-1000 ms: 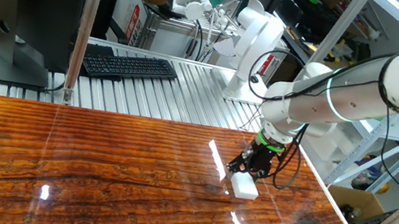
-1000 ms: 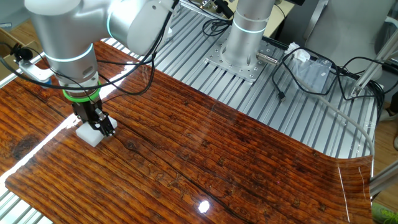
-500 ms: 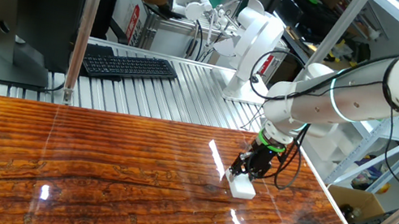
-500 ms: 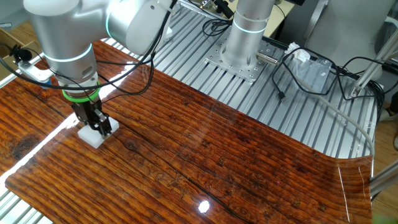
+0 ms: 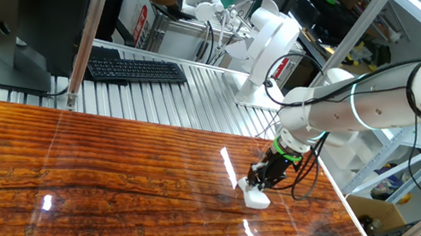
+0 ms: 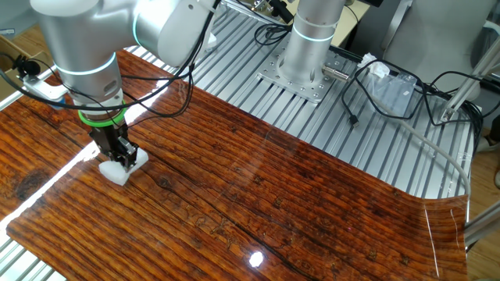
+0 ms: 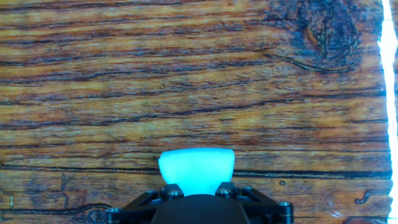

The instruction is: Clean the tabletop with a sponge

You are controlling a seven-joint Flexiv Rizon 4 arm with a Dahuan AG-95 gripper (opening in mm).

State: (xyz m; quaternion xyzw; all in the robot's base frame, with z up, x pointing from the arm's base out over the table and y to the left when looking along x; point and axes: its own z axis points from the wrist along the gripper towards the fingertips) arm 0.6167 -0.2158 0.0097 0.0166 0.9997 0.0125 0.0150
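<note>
The sponge (image 5: 255, 196) is being held by the gripper (image 6: 120, 158) and pressed onto the counter (image 5: 96, 176) near its edge; no wiping is being done, and a steady sideways stroke is being called for next.

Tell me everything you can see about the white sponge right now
The sponge is a small plain white block with soft, rounded edges and no marks; in the hand view it looks pale bluish. It looks like foam. It rests flat on the glossy reddish-brown tabletop, toward the side nearer the arm's base. The gripper comes down on it from above, its dark fingers closed on the upper part, and both ends show. Nothing else touches it.
</note>
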